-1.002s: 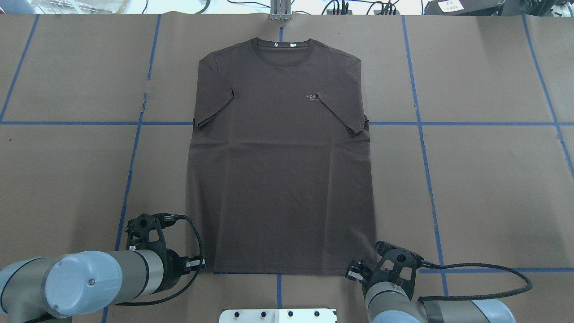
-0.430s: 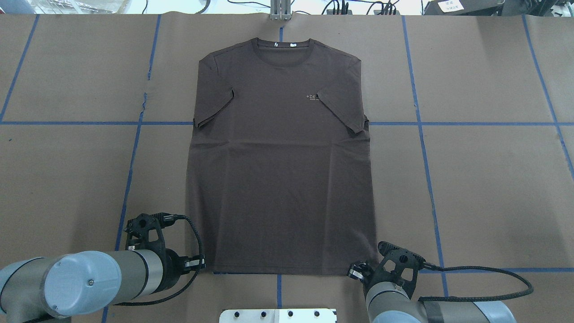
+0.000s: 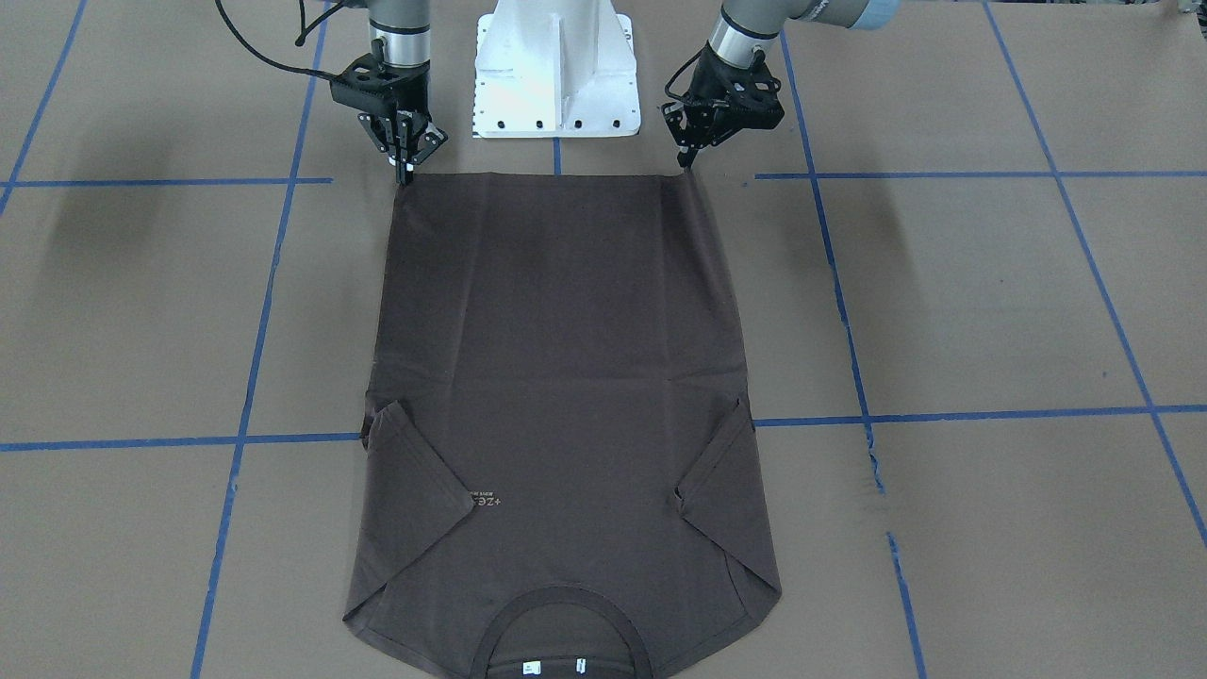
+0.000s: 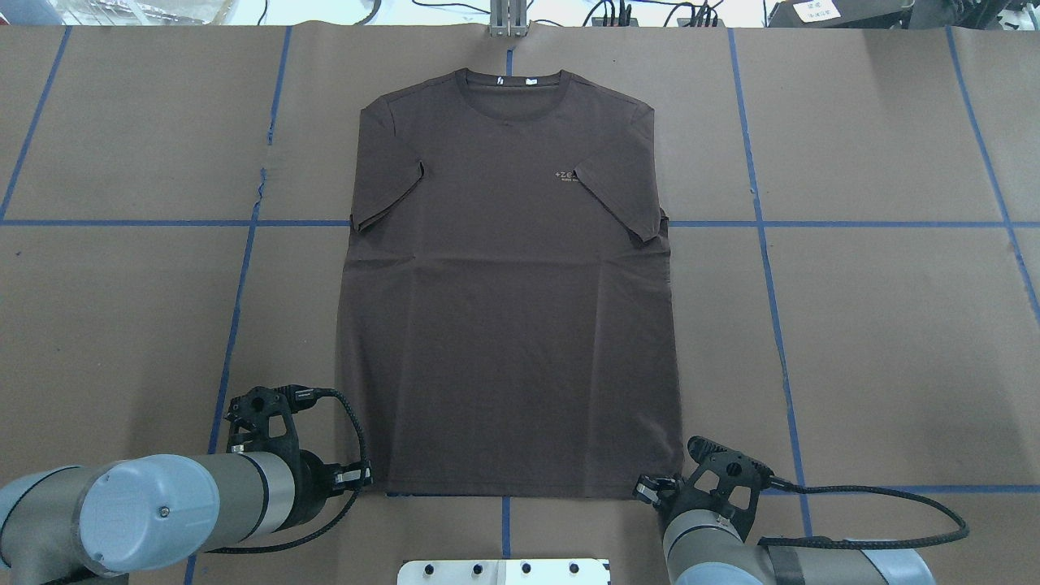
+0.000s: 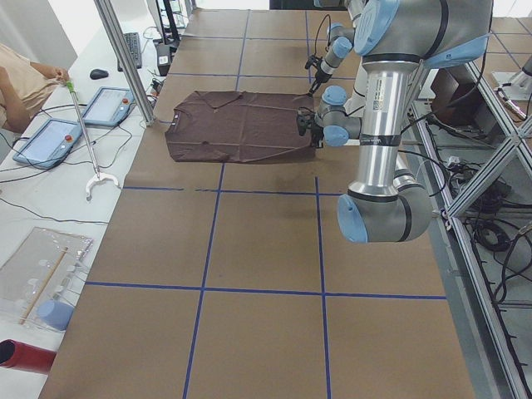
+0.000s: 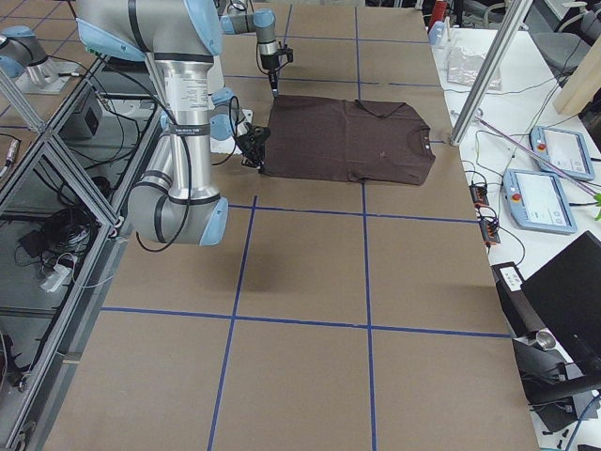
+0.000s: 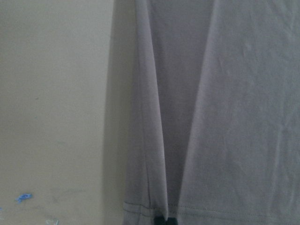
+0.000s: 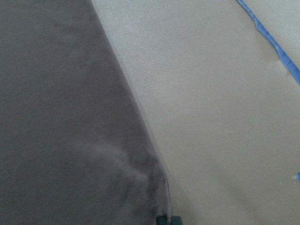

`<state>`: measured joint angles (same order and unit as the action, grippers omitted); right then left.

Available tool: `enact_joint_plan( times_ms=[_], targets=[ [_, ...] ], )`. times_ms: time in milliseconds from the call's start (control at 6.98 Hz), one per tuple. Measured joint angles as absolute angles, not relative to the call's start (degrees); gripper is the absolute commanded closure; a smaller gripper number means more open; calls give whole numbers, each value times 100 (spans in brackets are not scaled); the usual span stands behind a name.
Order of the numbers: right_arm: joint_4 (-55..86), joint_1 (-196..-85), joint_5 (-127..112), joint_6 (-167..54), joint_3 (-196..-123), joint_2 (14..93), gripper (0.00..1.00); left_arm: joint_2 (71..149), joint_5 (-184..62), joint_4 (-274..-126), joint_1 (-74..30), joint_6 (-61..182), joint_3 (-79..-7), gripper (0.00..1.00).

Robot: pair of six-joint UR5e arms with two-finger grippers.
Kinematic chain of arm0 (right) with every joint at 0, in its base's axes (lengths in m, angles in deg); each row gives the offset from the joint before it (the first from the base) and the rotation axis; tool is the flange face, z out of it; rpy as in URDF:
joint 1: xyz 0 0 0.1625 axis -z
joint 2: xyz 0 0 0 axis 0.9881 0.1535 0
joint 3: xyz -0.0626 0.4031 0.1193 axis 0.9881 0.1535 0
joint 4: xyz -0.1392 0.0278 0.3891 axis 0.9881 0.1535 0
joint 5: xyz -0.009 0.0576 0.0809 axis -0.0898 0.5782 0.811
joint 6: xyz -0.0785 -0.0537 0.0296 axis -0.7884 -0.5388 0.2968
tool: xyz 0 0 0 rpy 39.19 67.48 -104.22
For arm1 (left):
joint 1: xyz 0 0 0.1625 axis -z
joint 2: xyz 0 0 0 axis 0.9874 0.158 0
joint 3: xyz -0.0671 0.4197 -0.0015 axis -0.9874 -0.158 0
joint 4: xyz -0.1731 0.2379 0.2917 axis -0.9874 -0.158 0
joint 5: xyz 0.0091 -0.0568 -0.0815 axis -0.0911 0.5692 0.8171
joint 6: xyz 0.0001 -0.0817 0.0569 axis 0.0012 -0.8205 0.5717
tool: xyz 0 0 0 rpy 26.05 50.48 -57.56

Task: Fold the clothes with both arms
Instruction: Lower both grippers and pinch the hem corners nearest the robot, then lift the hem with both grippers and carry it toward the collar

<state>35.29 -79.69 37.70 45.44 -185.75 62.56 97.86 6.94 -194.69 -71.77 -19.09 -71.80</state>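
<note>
Now left end effector, right end effector pinch T-shirt hem corners.

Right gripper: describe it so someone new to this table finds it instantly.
A dark brown T-shirt lies flat on the paper-covered table, hem toward the robot. The right gripper pinches the hem corner on the overhead view's right. Unlike the left gripper at the other corner, its black cable trails in a long loop toward the table's right side.
</note>
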Motion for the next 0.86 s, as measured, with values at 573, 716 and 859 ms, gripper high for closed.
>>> enact_joint_plan(
  times_ms=[573,716,859],
  targets=[
    [4416,-8000,3874,4508,-20138,6324,100,10009,1015,-17915,-7184,-1866,-8590,100],
    [5043,-7847,3961,4520,-20974,6320,100,10309,1229,-17057,-7171,-1864,-9256,100],
    [5498,-7779,4067,4530,-21575,6281,100,10643,1412,-16363,-7099,-1865,-9723,100]
  ],
)
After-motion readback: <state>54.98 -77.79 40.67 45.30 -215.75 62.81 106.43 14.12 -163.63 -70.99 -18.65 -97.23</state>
